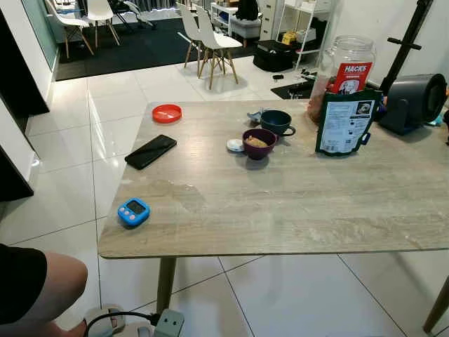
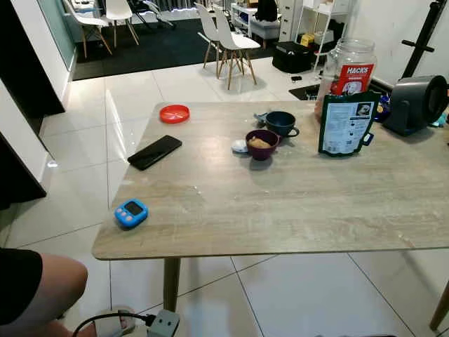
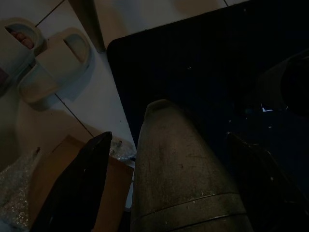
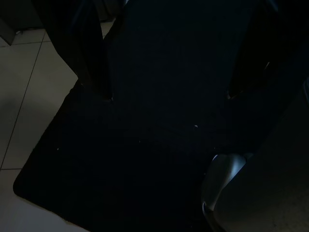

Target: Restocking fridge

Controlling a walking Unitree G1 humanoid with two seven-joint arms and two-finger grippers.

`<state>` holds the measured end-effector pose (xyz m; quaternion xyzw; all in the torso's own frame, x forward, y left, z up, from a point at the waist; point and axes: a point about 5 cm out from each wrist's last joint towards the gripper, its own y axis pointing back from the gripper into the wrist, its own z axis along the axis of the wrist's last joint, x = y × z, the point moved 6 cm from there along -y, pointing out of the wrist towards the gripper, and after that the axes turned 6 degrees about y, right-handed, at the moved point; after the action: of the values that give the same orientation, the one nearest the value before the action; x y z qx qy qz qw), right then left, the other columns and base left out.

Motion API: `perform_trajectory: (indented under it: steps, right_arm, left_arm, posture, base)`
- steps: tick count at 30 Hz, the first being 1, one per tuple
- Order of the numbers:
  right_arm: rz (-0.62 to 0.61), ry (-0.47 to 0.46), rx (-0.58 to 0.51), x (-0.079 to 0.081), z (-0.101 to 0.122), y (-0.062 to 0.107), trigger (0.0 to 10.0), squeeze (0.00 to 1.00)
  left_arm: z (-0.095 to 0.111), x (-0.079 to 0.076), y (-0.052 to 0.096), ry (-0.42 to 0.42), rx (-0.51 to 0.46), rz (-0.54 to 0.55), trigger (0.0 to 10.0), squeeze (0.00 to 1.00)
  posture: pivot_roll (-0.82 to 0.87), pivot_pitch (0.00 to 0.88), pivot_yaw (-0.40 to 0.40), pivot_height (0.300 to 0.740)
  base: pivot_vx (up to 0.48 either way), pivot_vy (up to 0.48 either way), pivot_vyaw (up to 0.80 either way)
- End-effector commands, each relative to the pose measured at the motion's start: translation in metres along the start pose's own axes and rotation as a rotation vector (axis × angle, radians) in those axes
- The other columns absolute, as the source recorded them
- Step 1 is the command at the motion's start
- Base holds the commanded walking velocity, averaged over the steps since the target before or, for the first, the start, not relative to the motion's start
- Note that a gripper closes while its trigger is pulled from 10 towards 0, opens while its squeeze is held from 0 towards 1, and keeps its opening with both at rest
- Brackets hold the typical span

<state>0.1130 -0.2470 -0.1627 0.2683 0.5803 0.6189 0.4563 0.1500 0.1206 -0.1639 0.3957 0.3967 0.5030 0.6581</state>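
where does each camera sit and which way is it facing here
Left eye view: on the head, facing forward and down at the wooden table with a black phone.
Right eye view: same head, same table and phone, slightly offset.
Left wrist view: on the left arm, looking down along the left pincer at floor tiles and slippers.
Right wrist view: on the right arm, dark, along the right pincer over a black mat.

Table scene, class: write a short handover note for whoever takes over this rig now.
Left tool and right tool: both open, empty, hanging idle over the floor.
On the table: green pouch, Hacks jar, purple bowl with food, dark cup, black phone, blue timer, red lid.
Done: nothing picked up.
Left: all the restocking; no fridge in sight.
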Motion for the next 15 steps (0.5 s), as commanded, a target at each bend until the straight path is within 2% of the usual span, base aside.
perform_trajectory:
  steps: [1,15]
  right_arm:
    - [0.008,0.004,0.005,0.0023,-0.0003,-0.0003,10.0,0.0]
    - [0.009,0.005,0.006,0.0022,-0.0004,-0.0002,10.0,0.0]
  left_arm:
    - [-0.0289,0.012,0.0042,0.013,0.084,0.025,10.0,0.0]
    - [-0.0311,0.0134,0.0047,0.015,0.088,0.025,10.0,0.0]
  posture:
    - [0.03,0.0,0.004,0.739]
    - [0.03,0.0,0.005,0.739]
  base:
    - [0.0,0.0,0.0]
    - [0.0,0.0,0.0]
